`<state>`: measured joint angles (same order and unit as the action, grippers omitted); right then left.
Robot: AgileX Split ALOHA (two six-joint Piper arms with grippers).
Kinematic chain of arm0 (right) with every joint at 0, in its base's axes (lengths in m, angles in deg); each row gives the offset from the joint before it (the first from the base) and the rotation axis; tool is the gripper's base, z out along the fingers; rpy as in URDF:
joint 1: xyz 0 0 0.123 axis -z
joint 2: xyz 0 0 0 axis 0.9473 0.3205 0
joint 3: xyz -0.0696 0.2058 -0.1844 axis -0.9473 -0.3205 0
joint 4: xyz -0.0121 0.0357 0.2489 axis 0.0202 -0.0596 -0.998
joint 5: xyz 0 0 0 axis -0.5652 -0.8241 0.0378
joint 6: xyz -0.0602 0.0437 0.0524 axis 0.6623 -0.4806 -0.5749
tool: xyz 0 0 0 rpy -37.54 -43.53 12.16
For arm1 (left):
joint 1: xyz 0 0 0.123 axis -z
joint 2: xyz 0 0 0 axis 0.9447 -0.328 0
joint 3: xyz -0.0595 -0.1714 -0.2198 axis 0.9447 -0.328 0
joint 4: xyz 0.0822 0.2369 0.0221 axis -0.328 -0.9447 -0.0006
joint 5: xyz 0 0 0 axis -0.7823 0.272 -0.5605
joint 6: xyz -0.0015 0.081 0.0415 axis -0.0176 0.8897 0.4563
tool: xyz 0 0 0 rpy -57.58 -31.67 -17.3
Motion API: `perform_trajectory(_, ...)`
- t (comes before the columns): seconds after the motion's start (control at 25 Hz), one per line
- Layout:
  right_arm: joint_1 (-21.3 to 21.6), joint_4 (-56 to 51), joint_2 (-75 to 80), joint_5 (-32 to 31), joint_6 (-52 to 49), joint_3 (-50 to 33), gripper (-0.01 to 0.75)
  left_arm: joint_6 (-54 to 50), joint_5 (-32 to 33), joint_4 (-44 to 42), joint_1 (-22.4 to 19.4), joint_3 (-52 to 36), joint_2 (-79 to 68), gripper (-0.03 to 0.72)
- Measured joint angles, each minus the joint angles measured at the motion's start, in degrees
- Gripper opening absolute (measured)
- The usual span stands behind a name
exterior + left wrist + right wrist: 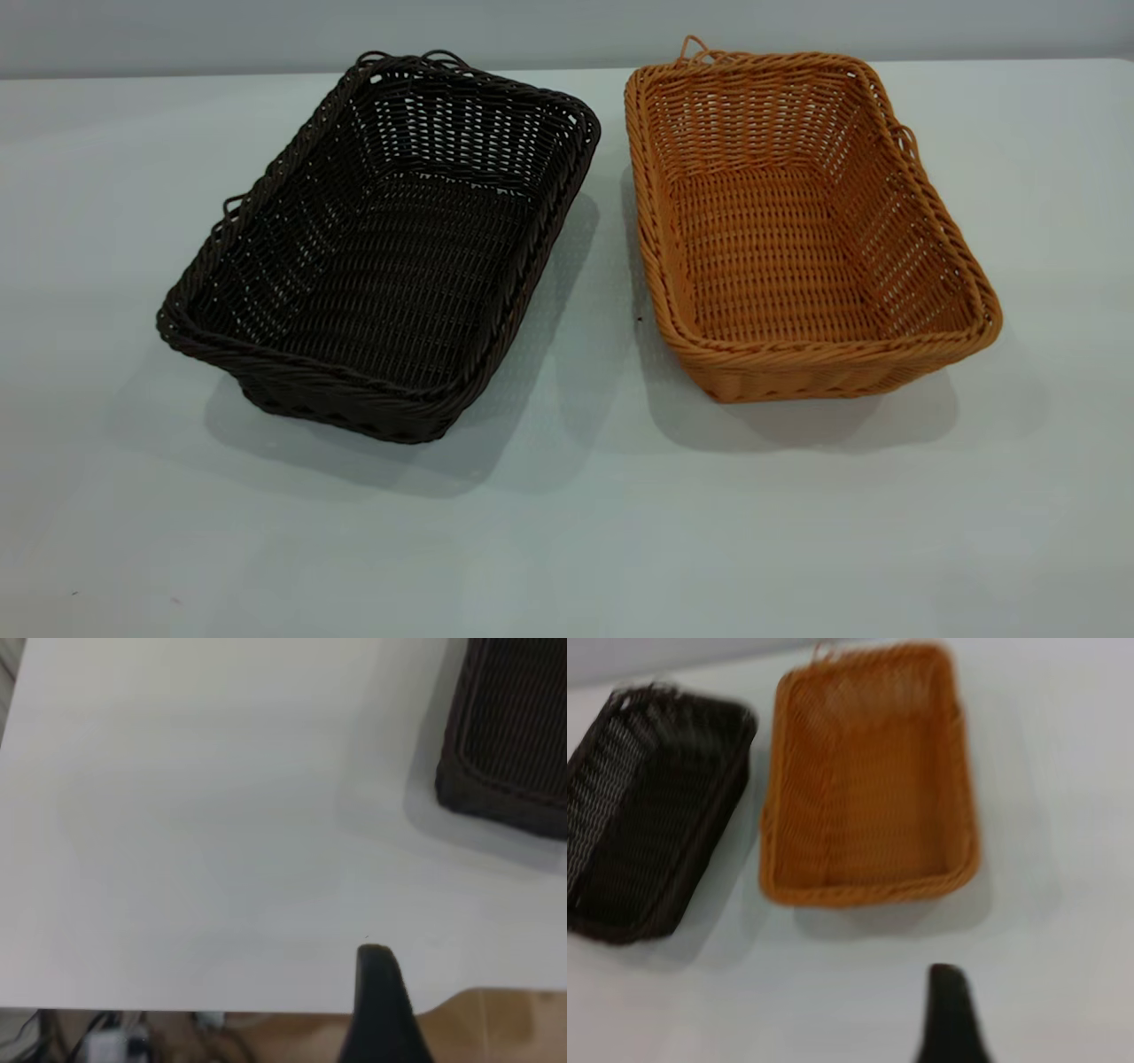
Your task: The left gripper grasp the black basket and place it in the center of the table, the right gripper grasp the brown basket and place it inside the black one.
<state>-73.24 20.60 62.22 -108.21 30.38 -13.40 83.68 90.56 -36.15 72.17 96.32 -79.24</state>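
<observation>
The black basket rests on the table at the left of the exterior view, open side up, turned at an angle so its far end leans toward the right. The brown basket sits just beside it on the right, also upright and separated by a narrow strip of bare tabletop; the two do not touch. Both are empty (small loop handles show at their far rims).

Neither arm appears in the exterior view. In the left wrist view, one dark finger of the left gripper shows over the table's edge, with a corner of the black basket well apart from it. In the right wrist view, one dark finger of the right gripper hovers above bare table, clear of both baskets. Jaw opening cannot be told for either gripper; neither holds anything visible.
</observation>
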Motion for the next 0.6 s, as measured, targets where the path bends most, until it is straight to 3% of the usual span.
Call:
perform_trajectory(0.2, 0.00, -7.23, 19.76, 4.45, 7.05, 0.00, 0.569, 1.88, -7.31, 0.36, 0.00, 4.46, -19.54, 0.465)
perform_trajectory(0.48, 0.00, -30.91, 46.56, 7.50, 21.07, 0.02, 0.583, 4.49, -18.13, 2.06, 0.00, 9.53, -39.56, 0.482)
perform_trajectory(0.6, -2.64, -41.72, 57.65, 8.08, 24.00, 0.52, 0.583, 5.16, -20.98, 5.20, 0.00, 11.40, -45.38, 0.483)
